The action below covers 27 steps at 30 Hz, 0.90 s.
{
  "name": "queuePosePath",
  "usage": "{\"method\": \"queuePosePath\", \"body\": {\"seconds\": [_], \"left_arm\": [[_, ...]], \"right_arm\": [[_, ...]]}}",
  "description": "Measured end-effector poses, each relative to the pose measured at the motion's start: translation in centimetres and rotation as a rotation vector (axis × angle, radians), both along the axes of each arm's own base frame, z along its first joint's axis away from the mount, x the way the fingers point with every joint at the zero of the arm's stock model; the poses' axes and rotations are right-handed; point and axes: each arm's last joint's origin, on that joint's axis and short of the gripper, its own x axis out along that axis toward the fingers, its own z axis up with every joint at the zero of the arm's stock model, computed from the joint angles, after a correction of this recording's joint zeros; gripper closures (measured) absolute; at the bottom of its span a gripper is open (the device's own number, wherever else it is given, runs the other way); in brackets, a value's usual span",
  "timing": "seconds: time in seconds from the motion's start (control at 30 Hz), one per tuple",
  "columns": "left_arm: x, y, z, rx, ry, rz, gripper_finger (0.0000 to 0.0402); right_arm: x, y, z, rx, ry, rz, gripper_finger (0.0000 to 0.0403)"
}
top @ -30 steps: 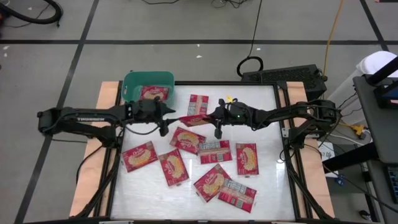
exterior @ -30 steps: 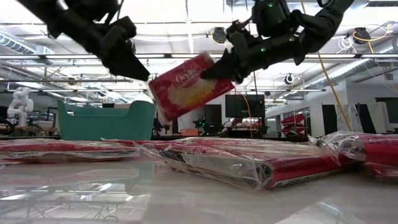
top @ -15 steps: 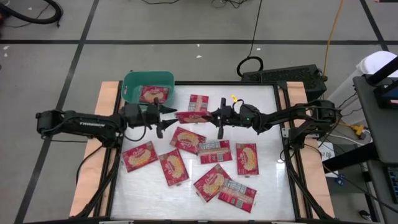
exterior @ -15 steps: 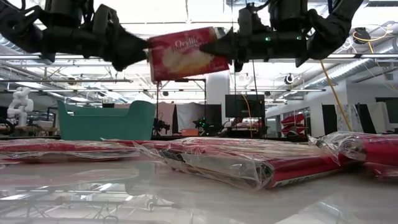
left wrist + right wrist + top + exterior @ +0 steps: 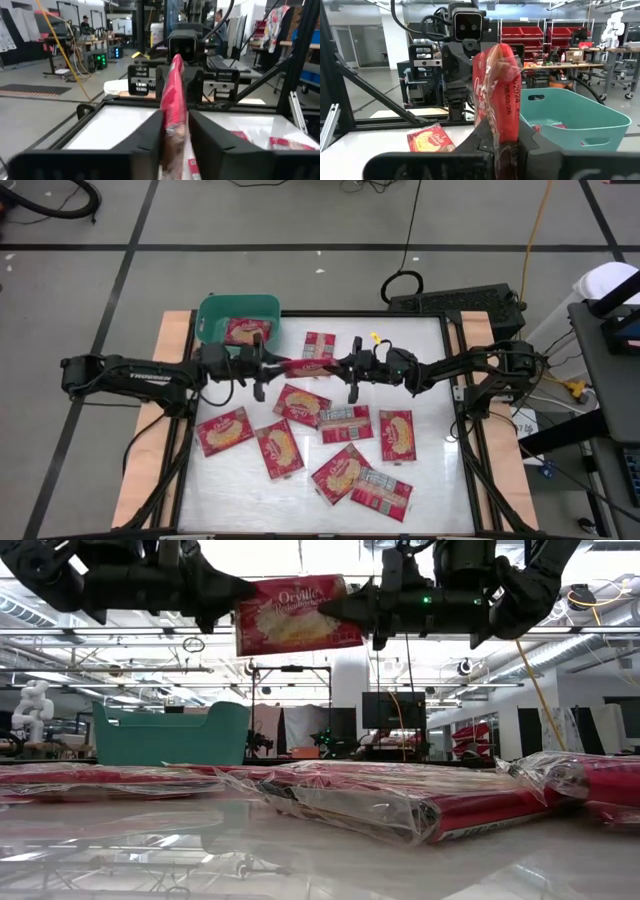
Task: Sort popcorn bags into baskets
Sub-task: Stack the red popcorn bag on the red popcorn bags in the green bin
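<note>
One red popcorn bag [image 5: 298,615] hangs high over the table between my two grippers, standing on edge, its long side level. My left gripper [image 5: 262,368] is shut on its left end. My right gripper [image 5: 350,368] is shut on its right end. The teal basket [image 5: 214,313] stands at the far left of the table, and a bag [image 5: 247,330] lies flat inside it. Several more bags, such as one at the near left [image 5: 224,430] and one at the right [image 5: 396,434], lie flat on the white table top. My left gripper pinches the bag's left end [image 5: 172,131] between its two fingers [image 5: 148,135], one on each face. The fingers lie level and come from the table's left. The bag is lifted clear and stands on edge. My right gripper pinches the bag's right end [image 5: 502,131] between its two fingers [image 5: 482,137], one on each face. It comes level from the table's right. The bag sticks straight out from the fingers, clear of the table.
Another bag [image 5: 320,345] lies near the far edge, just beyond the held one. Wooden rails [image 5: 172,330] run along the table's left and right sides. A dark keyboard [image 5: 455,302] sits past the far right corner.
My right gripper has raised the bag and turned it from tilted to level. My left gripper has risen, come up to the bag's left end and taken hold of it.
</note>
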Motion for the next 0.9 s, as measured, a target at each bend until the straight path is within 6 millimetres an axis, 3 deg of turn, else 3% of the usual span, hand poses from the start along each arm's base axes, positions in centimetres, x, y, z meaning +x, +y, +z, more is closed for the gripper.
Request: {"method": "queuePosePath", "body": {"seconds": [0.13,0.23,0.4,0.6,0.9], "left_arm": [[0.0,0.5,0.1,0.001,0.009,0.014,0.038],[-0.3,0.9,0.0,-0.015,0.024,0.032,0.0379],[-1.6,1.9,0.9,-0.065,0.003,0.037,0.0371],[-4.8,3.4,1.9,-0.095,0.023,0.142,0.0379],[-8.9,6.0,7.0,-0.123,0.265,0.409,0.0379]], "right_arm": [[0.0,0.0,0.0,-0.003,-0.002,-0.007,0.0393],[0.0,-0.2,0.0,-0.016,0.002,-0.059,0.0375],[-0.2,-0.9,0.2,-0.032,-0.007,-0.157,0.0304],[-0.5,-2.8,-0.1,-0.07,0.033,-0.23,0.0224],[-1.0,-4.5,-1.0,-0.09,0.134,-0.276,0.0196]]}}
